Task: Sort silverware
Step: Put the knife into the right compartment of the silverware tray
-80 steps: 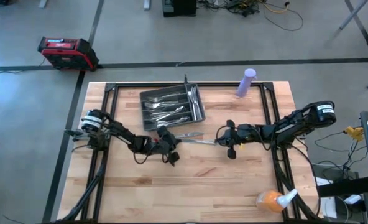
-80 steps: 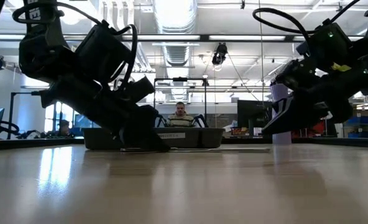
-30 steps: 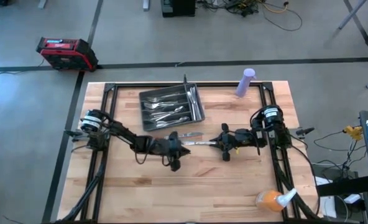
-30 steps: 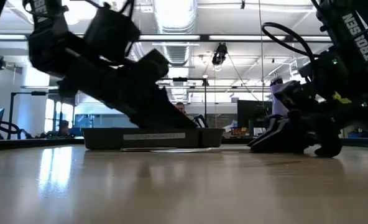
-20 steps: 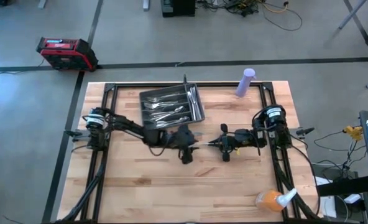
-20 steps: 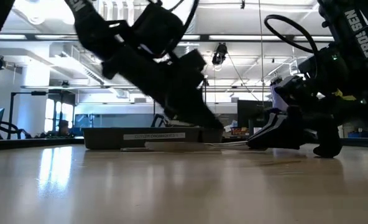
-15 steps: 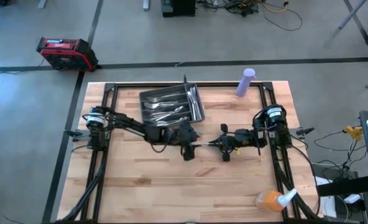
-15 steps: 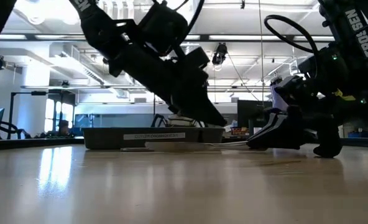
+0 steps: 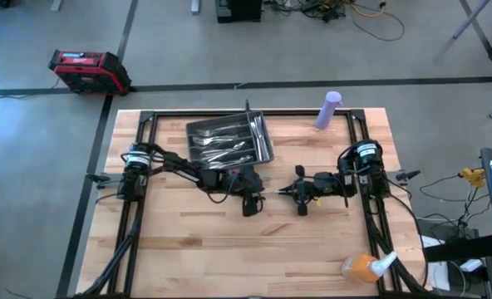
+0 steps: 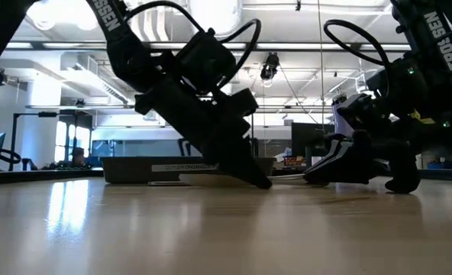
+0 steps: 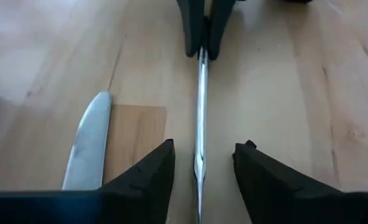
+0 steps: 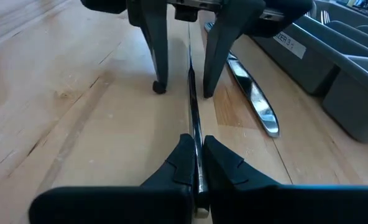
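A slim piece of silverware (image 11: 200,118) runs between my two grippers at mid-table, turned on its edge. My right gripper (image 12: 195,163) is shut on its right end. My left gripper (image 11: 199,168) is open, one finger on each side of the piece's left end, with a gap on both sides. A knife (image 11: 87,149) lies flat on the wood beside them. Farther back the dark tray (image 9: 194,126) holds more silverware (image 9: 225,143). My right gripper pinches the slim piece's right end (image 12: 192,134) between its two fingers. The fingers come in level from the table's right and lie along the piece. The piece stands on its edge and reaches out toward the left gripper, low over the wood (image 10: 287,178).
A purple cylinder (image 9: 330,110) stands at the far right of the table. An orange thing with a white sprayer (image 9: 364,266) lies at the near right corner. A red case (image 9: 88,71) sits on the floor beyond the table. The near half of the table is bare wood.
My left gripper has gone toward the table's right edge, rising over the flat knife and then coming down. Its open fingers now straddle the free end of the piece that my right gripper holds.
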### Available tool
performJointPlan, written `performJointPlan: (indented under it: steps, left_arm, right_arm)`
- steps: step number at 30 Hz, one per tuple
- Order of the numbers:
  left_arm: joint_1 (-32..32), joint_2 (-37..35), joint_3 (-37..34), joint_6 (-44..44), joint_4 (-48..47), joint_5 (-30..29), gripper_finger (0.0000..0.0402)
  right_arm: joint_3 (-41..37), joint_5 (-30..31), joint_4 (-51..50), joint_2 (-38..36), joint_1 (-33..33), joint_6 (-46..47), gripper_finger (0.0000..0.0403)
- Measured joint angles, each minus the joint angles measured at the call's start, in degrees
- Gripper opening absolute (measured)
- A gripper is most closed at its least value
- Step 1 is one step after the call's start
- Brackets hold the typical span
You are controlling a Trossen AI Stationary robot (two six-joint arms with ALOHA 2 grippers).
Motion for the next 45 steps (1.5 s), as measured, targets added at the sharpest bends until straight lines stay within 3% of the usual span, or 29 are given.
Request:
performJointPlan:
  steps: [3, 7, 12, 15, 18, 21, 29, 33, 35, 40, 43, 45]
  left_arm:
    - [0.00, 1.39, 0.17, 0.04, 0.85, -1.24, 0.0107]
    - [0.04, 3.22, 0.27, 0.35, 1.68, -2.09, 0.0018]
    - [-0.76, 3.80, 0.19, 1.63, 2.69, -3.63, 0.0007]
    - [-1.54, 3.84, -0.02, 3.94, 4.01, -5.13, 0.0006]
    - [-1.97, 3.84, -0.02, 4.62, 4.60, -5.04, 0.0011]
    - [-2.18, 3.38, -0.11, 4.94, 4.59, -5.01, 0.0037]
    - [-4.38, -7.28, -2.19, 8.27, 0.82, -5.68, 0.0121]
    - [-6.75, -16.89, -7.51, 9.51, -0.33, -13.04, 0.0136]
    - [-7.70, -21.95, -12.19, 9.47, 1.34, -15.89, 0.0138]
    - [-8.82, -34.58, -25.77, 9.02, 17.82, -18.74, 0.0128]
    - [-8.65, -38.85, -33.51, 8.84, 25.66, -19.31, 0.0119]
    - [-8.50, -41.08, -36.91, 8.74, 30.41, -20.62, 0.0117]
  right_arm:
    - [0.00, 0.05, -0.19, -0.26, 0.01, 0.28, 0.0005]
    - [-0.06, 1.00, -1.49, -1.11, 0.01, 1.97, 0.0030]
    - [0.28, 1.48, -3.70, -2.08, -0.01, 4.82, 0.0088]
    - [1.06, 2.19, -5.52, -2.27, -0.01, 6.16, 0.0108]
    - [1.50, 1.90, -6.05, -2.29, 0.05, 6.97, 0.0066]
    - [1.55, 0.99, -6.08, -2.29, 0.10, 7.54, 0.0014]
    - [1.55, 5.23, -8.24, -5.01, 2.04, 8.12, 0.0004]
    - [1.62, 13.01, -15.02, -12.43, 4.68, 5.85, 0.0003]
    - [2.71, 20.78, -21.42, -17.56, 6.26, 3.39, 0.0002]
    - [10.81, 40.68, -43.38, -29.36, 8.23, 1.58, 0.0001]
    - [18.77, 53.68, -58.82, -32.15, 7.06, 8.48, 0.0001]
    - [24.32, 58.92, -69.16, -32.22, 5.21, 14.55, 0.0001]
